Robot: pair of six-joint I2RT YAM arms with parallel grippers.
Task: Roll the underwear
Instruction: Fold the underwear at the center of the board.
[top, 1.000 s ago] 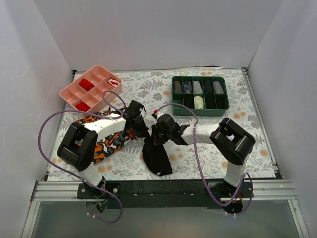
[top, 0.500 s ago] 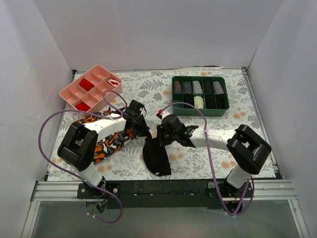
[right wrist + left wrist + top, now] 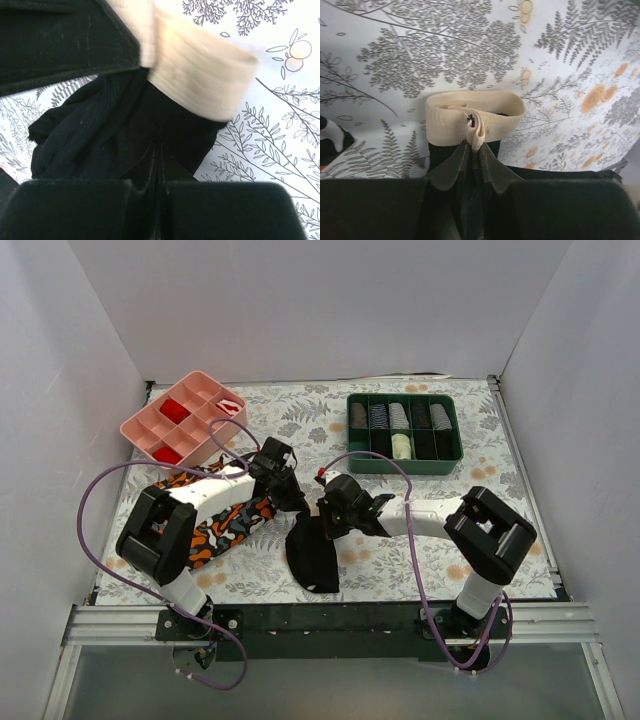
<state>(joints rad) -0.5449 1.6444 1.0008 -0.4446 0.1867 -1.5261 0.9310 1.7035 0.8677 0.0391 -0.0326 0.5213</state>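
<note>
Firmly clamped: left fingers (image 3: pixel 447 167) on underwear (image 3: pixel 475 107) waistband.

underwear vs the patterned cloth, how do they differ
The underwear is black with a cream waistband; the patterned cloth is orange, black and white. The left gripper pinches the underwear; the cloth lies beneath the left arm. Both are soft fabric.

1. The underwear (image 3: pixel 312 558) lies on the table (image 3: pixel 520 530), near its front middle.
2. A larger cloth (image 3: pixel 225 525) lies just left of it.
3. Behind them, the left tray (image 3: pixel 150 425) and the right tray (image 3: pixel 400 467) sit well apart.
</note>
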